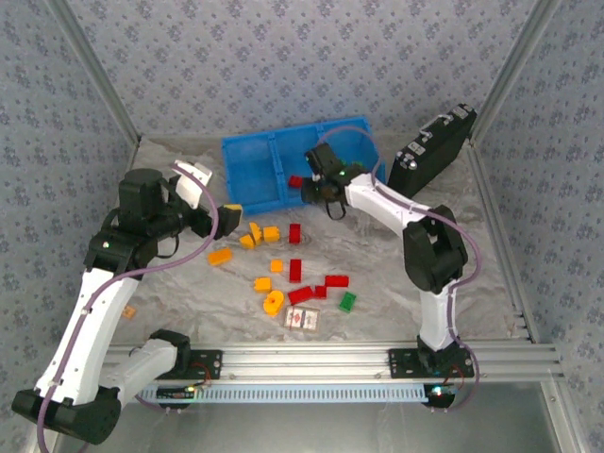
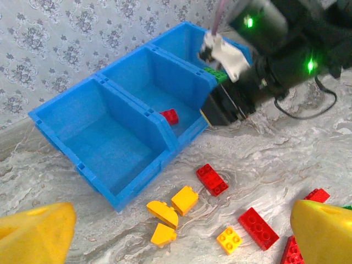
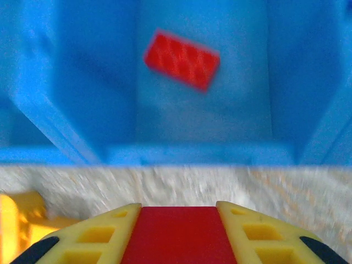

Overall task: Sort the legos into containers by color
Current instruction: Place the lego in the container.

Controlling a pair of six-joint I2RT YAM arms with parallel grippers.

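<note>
**Blue three-compartment tray [image 1: 247,151] at far centre of counter [image 1: 377,283]**
Left fingers [image 2: 33,234] are spread wide. Right fingers [image 3: 91,234] are clamped on a red brick [image 3: 179,234] just before the tray. A second red brick [image 3: 181,59] lies in the middle compartment. Loose bricks [image 1: 295,269] are scattered on the counter.

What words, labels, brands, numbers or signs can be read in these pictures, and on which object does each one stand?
No text can be read in these pictures.
red-patterned card box: print too small to read.
black case: no legible marking.
red lego in the blue tray: blurred; nothing legible on its studs.
</note>
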